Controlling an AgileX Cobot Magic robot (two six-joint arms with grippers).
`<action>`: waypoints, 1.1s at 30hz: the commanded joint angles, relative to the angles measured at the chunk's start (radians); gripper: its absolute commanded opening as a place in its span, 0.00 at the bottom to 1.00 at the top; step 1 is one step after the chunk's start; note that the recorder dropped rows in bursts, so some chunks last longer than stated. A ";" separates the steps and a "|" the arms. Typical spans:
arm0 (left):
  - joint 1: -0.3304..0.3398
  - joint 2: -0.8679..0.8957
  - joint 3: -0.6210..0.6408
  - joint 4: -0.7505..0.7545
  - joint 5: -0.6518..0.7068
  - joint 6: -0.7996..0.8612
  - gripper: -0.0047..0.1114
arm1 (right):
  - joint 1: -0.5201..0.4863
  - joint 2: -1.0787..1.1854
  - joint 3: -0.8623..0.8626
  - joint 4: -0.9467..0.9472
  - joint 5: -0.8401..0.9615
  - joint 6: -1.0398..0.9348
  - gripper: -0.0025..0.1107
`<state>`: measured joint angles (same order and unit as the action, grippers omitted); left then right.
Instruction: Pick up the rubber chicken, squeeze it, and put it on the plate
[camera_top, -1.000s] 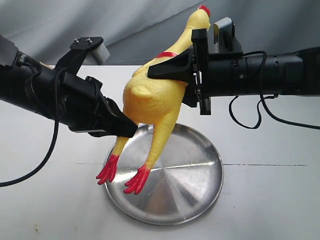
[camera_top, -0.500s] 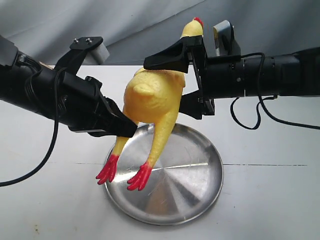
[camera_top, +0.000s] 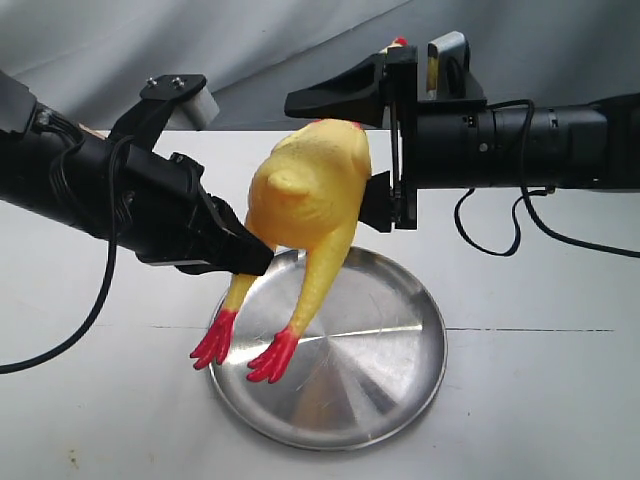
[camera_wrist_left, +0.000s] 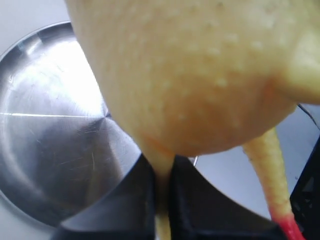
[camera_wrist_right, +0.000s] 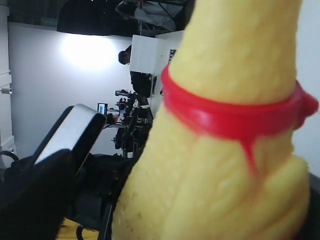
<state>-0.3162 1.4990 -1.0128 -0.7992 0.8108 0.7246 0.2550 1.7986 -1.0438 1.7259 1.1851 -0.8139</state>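
Note:
The yellow rubber chicken (camera_top: 305, 190) hangs in the air over the silver plate (camera_top: 390, 370), its red feet (camera_top: 272, 358) dangling just above the plate's left rim. My left gripper (camera_top: 255, 258) is shut on one thin leg just below the body; in the left wrist view the black fingers (camera_wrist_left: 145, 200) pinch that leg under the chicken (camera_wrist_left: 200, 75), with the plate (camera_wrist_left: 45, 125) beneath. My right gripper (camera_top: 335, 150) is open, one finger above and one below the chicken's upper body. The neck and red collar (camera_wrist_right: 230, 117) fill the right wrist view. Only the red comb (camera_top: 400, 42) shows behind the right gripper.
The plate lies on a white table (camera_top: 540, 400) with a grey cloth backdrop (camera_top: 300, 40) behind. A black cable (camera_top: 490, 235) loops under the right arm and another (camera_top: 90, 310) trails from the left arm. The left wrist camera (camera_top: 185, 95) juts above that arm.
My right gripper let go of the chicken's upper body, opened wide and now straddles it. The chicken's neck and head went behind it. The left gripper held still on the leg.

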 joint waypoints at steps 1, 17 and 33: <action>-0.003 -0.005 -0.010 -0.014 -0.011 0.007 0.04 | -0.006 -0.002 -0.005 -0.042 -0.005 -0.002 0.33; -0.003 -0.005 -0.010 -0.014 -0.004 0.006 0.04 | -0.006 -0.002 -0.005 -0.038 -0.006 -0.031 0.02; -0.003 -0.005 -0.010 -0.014 -0.004 0.006 0.04 | -0.006 -0.002 -0.005 -0.034 -0.050 -0.031 0.95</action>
<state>-0.3162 1.4990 -1.0128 -0.7992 0.8140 0.7246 0.2550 1.7986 -1.0438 1.6894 1.1372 -0.8368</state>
